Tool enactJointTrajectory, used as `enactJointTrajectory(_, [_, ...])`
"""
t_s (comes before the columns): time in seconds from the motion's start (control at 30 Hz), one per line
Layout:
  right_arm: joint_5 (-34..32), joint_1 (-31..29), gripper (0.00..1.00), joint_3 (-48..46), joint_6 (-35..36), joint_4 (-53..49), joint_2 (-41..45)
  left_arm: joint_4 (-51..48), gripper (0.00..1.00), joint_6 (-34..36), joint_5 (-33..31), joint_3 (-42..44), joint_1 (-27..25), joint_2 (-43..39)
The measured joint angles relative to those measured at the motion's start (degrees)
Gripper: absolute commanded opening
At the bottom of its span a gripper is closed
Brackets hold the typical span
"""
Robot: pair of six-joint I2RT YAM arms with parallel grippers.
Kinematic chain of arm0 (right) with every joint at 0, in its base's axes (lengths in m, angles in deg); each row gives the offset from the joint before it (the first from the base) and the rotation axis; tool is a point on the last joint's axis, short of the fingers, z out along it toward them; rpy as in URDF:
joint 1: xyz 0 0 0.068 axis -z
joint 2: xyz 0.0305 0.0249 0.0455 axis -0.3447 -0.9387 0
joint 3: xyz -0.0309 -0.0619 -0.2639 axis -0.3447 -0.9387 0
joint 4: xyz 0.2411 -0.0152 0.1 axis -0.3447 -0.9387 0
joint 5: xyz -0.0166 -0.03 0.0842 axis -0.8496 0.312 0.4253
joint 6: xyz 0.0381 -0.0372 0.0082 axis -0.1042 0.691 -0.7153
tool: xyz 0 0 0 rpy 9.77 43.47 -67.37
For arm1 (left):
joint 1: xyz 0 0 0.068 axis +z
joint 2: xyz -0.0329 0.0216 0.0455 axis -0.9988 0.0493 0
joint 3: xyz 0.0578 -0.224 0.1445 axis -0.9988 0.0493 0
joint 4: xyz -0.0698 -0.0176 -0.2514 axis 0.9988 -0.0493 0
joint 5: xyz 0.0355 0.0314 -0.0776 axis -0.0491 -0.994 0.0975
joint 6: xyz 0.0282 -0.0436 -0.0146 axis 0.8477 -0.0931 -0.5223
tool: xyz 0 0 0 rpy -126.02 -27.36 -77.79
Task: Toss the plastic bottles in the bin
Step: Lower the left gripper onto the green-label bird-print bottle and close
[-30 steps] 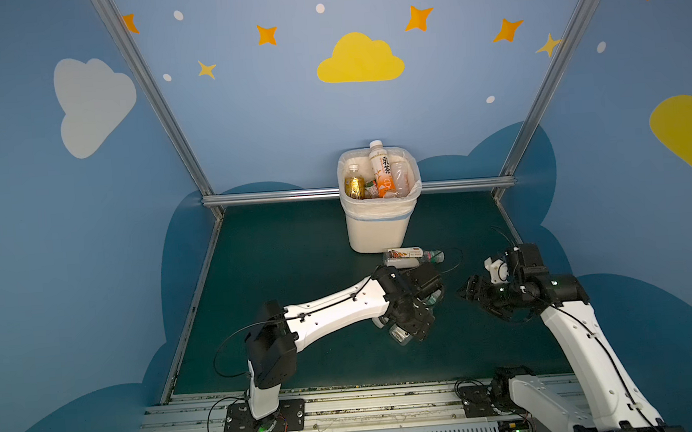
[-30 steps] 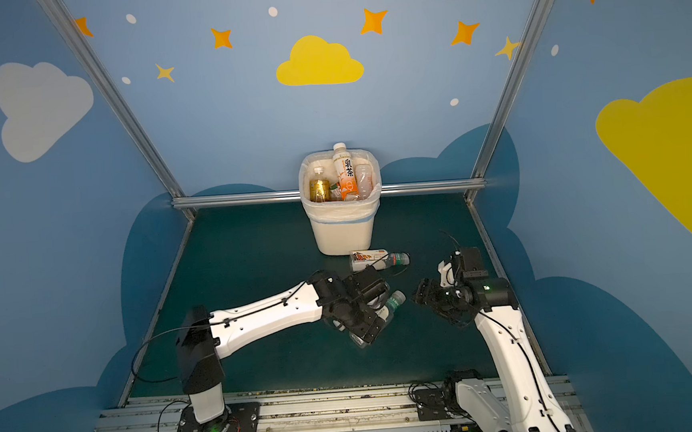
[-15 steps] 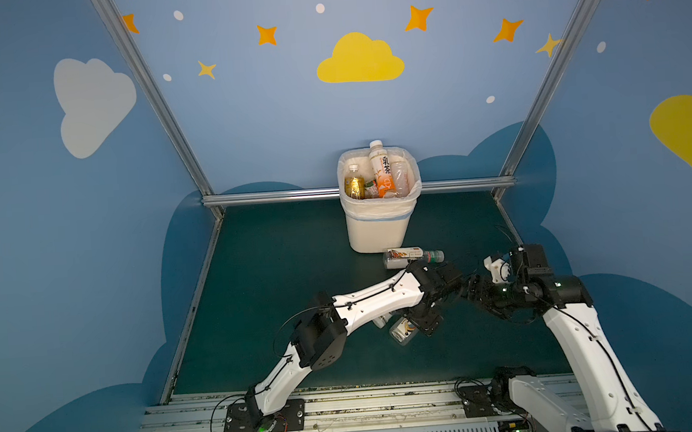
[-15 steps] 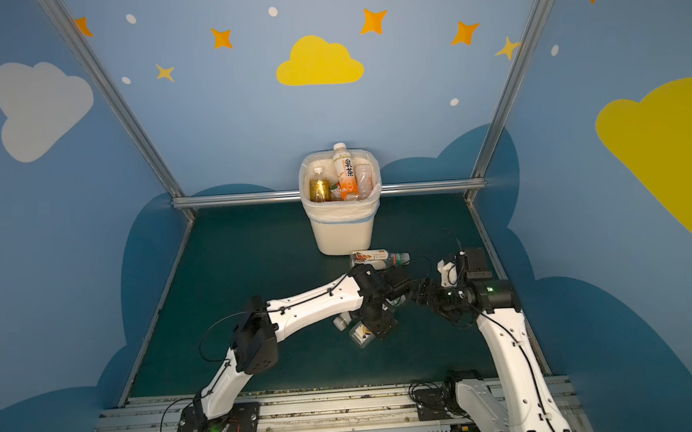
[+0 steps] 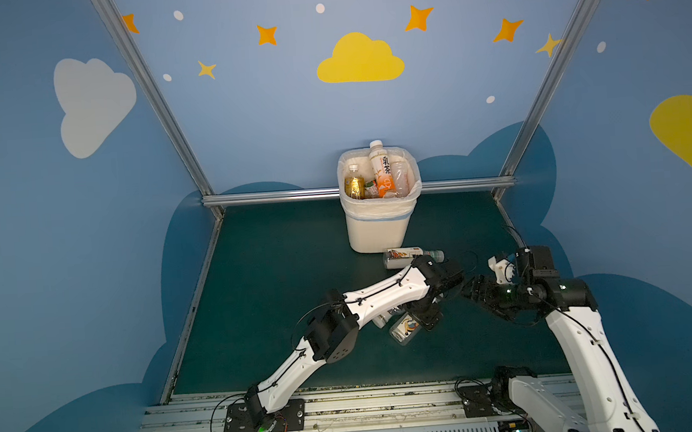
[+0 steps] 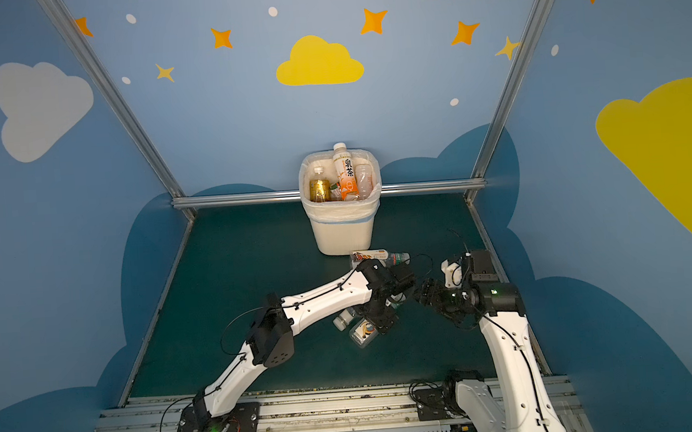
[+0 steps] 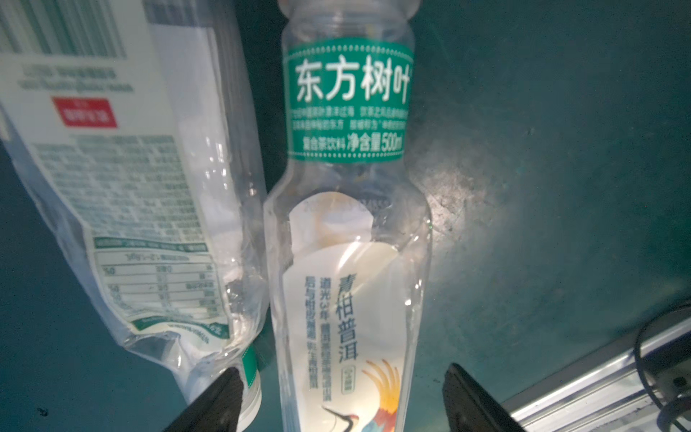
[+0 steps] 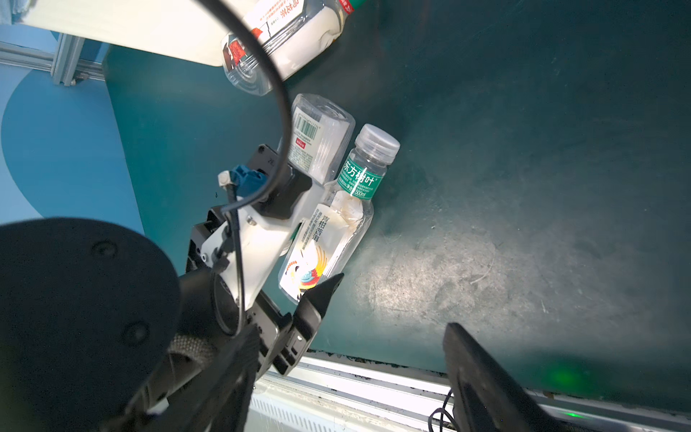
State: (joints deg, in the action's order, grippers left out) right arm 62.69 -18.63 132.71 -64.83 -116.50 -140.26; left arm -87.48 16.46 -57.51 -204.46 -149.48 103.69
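Observation:
Two plastic bottles lie side by side on the green floor. One is clear with a green neck band and a bird picture [image 5: 404, 331] [image 6: 363, 333] [image 7: 347, 262] [image 8: 336, 232]. The other is crumpled with a white printed label [image 7: 123, 187] [image 8: 321, 146] [image 6: 343, 320]. My left gripper [image 7: 344, 404] [image 5: 426, 322] stands open astride the bird bottle, with a gap at each finger. My right gripper [image 8: 347, 374] [image 5: 472, 291] is open and empty just to the right. A third bottle [image 5: 411, 256] [image 8: 284, 33] lies against the bin [image 5: 378, 227] [image 6: 343, 234], which holds several bottles.
An aluminium rail [image 8: 374, 389] edges the floor near my right gripper. A black cable [image 8: 276, 93] loops across the right wrist view. Metal frame posts [image 5: 152, 93] and blue walls close in the cell. Both arm bases [image 5: 262, 410] sit on the front rail.
My left arm has stretched out low and forward, carrying its gripper slightly right over the two bottles. The right gripper has stayed almost still.

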Motion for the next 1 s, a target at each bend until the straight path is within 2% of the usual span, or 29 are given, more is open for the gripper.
enactJointTrajectory(0.6, [2.4, 3.9, 0.79, 0.0, 3.3, -0.3, -0.7, 1.0, 0.80, 0.2, 4.3, -1.0, 1.0, 3.0])
enactJointTrajectory(1.0, [4.3, 6.2, 0.79, 0.0, 5.4, -0.9, -1.6, 1.6, 0.63, 0.0, 4.3, -4.2, 1.1, 6.6])
